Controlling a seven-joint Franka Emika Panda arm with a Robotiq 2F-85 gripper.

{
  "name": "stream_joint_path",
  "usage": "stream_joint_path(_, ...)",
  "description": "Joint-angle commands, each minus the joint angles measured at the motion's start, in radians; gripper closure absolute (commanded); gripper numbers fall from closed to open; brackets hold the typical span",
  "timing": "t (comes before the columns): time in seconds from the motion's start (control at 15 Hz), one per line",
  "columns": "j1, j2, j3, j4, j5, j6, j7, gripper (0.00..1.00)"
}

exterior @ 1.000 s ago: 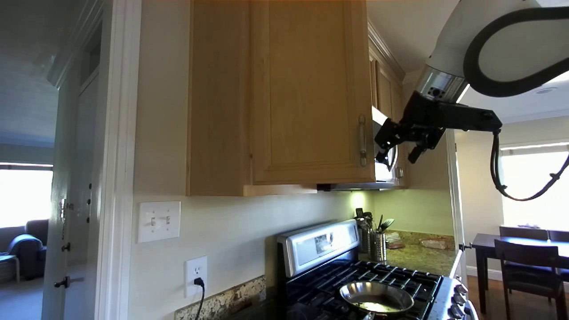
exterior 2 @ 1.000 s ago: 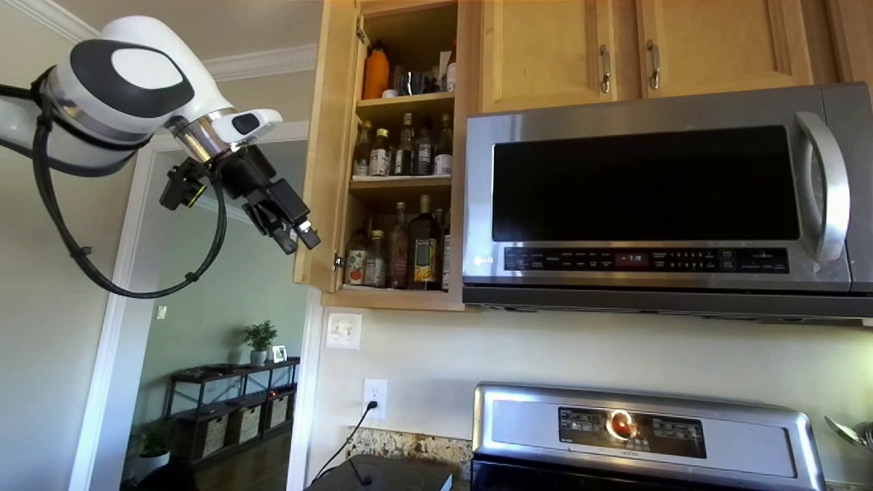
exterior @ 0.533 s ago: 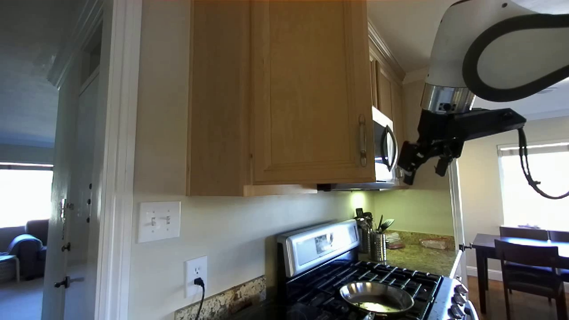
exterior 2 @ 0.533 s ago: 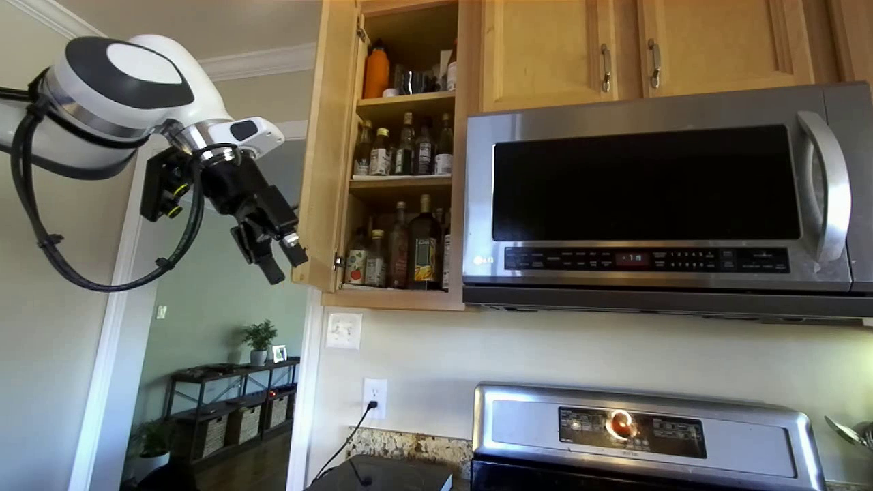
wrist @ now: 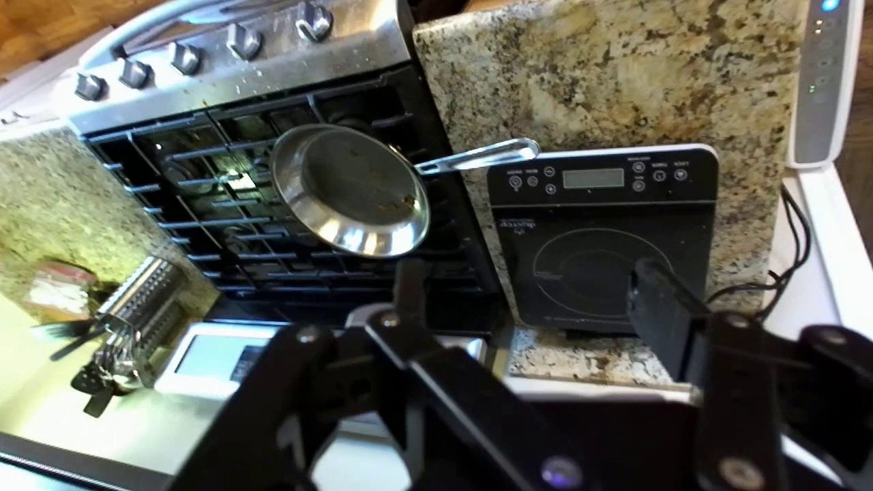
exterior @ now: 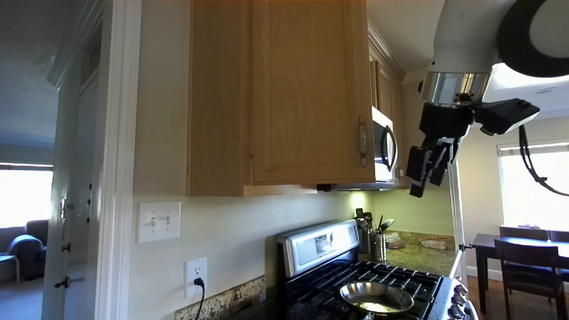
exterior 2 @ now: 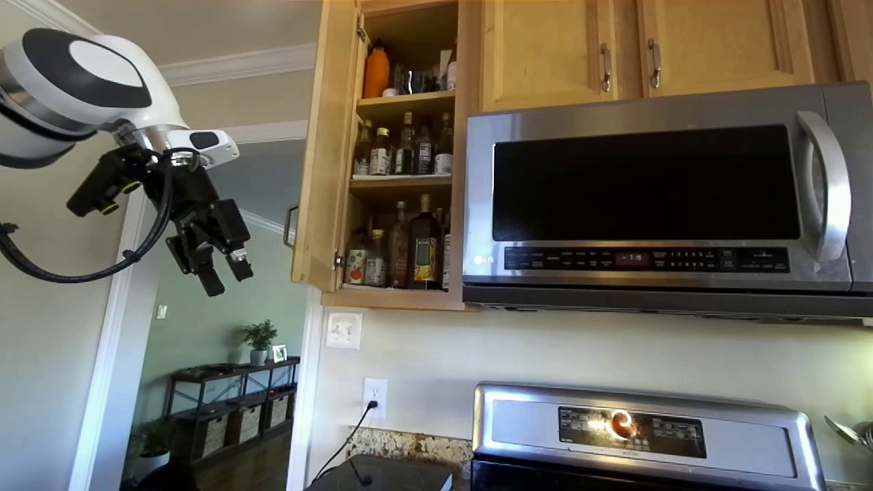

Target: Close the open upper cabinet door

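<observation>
The upper cabinet door is a tall honey-coloured panel with a silver bar handle near its free edge. In an exterior view the door stands swung open, roughly edge-on, with its handle on the outer face. The door is not in the wrist view. My gripper hangs pointing down, beyond the handle edge and apart from the door. In an exterior view the gripper is left of the handle with a gap between. In the wrist view its fingers are wide apart with nothing between them.
The open cabinet holds several bottles on its shelves. A stainless microwave is beside it. Below are a stove with a steel pan, a black induction plate and utensil holders. A doorway lies behind the arm.
My gripper has moved away from the door's handle edge and a little lower, turning to point more steeply down. The handle it hid in an exterior view now shows. The door looks unmoved.
</observation>
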Motion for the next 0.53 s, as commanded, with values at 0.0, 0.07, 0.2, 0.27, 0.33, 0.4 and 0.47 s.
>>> stream_joint_path(0.0, 0.018, 0.033, 0.019, 0.053, 0.047, 0.099, 0.052, 0.53)
stream_joint_path(0.07, 0.007, 0.049, 0.028, 0.075, 0.059, 0.144, 0.072, 0.58)
stream_joint_path(0.2, -0.007, 0.08, 0.039, 0.111, 0.07, 0.229, 0.09, 0.72)
stream_joint_path(0.27, -0.01, 0.095, 0.041, 0.125, 0.071, 0.271, 0.094, 0.77)
stream_joint_path(0.33, -0.017, 0.114, 0.042, 0.142, 0.064, 0.317, 0.093, 0.84)
stream_joint_path(0.4, -0.022, 0.133, 0.043, 0.158, 0.059, 0.353, 0.09, 0.9)
stream_joint_path(0.47, -0.031, 0.155, 0.041, 0.175, 0.053, 0.383, 0.085, 0.94)
